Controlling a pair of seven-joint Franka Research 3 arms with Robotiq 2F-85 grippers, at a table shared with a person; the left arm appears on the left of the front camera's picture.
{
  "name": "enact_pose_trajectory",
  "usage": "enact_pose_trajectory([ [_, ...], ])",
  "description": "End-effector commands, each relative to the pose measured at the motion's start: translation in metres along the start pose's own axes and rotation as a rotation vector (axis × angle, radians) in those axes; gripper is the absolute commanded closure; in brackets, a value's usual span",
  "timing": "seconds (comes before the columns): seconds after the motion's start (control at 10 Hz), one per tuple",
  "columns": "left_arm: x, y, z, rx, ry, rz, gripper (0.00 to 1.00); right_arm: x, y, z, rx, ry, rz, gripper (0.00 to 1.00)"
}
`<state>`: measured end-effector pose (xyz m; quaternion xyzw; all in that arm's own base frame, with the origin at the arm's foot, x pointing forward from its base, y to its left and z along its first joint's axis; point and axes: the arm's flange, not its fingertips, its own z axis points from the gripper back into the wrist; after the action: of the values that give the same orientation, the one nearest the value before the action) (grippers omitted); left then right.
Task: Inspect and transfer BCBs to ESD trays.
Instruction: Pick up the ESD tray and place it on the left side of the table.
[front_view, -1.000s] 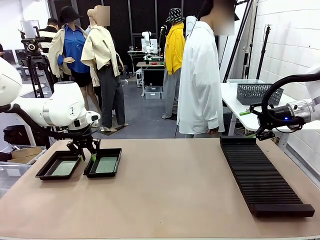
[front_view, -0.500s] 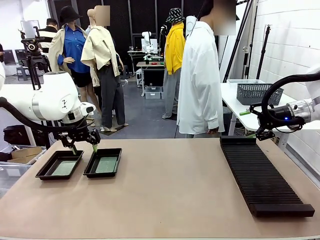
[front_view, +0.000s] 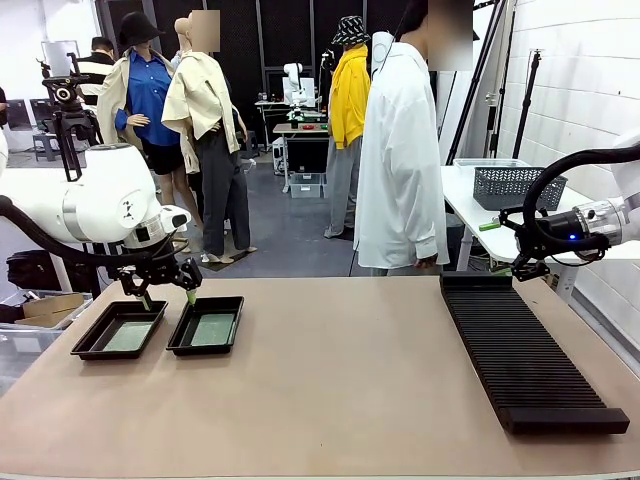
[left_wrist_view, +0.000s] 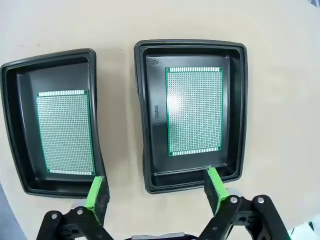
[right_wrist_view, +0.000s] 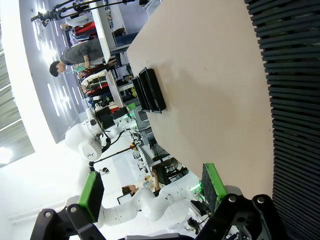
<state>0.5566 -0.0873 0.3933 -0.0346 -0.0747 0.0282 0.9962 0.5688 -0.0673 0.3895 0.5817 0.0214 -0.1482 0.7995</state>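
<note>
Hovering with jaws apart, the left tool (front_view: 166, 293) hangs above both BCBs (left_wrist_view: 194, 111) lying in their ESD trays (left_wrist_view: 240, 105).

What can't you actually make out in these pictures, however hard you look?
- Front view: the right gripper is small and dark beyond the rack's far end, so its fingers are hard to read.
- Front view: the boards are pale patches in the trays; no detail.
- Left wrist view: the raised print on the tray floor beside the board is too small to read fully.
- Right wrist view: the rack is cut off by the edge.
</note>
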Motion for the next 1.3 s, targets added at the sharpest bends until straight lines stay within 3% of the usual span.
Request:
enact_pose_trajectory([
  [0.0,0.000,0.001,0.001,0.003,-0.002,-0.002,0.00,0.001,0.001,-0.002,-0.004,-0.006,-0.008,0.00],
  [1.0,0.000,0.000,0.000,0.000,-0.001,0.000,0.00,0.001,0.001,-0.002,-0.004,-0.006,-0.008,0.00],
  [1.2,0.000,0.035,0.018,-0.174,0.035,0.011,0.00,0.001,0.001,-0.002,-0.004,-0.006,-0.008,0.00],
])
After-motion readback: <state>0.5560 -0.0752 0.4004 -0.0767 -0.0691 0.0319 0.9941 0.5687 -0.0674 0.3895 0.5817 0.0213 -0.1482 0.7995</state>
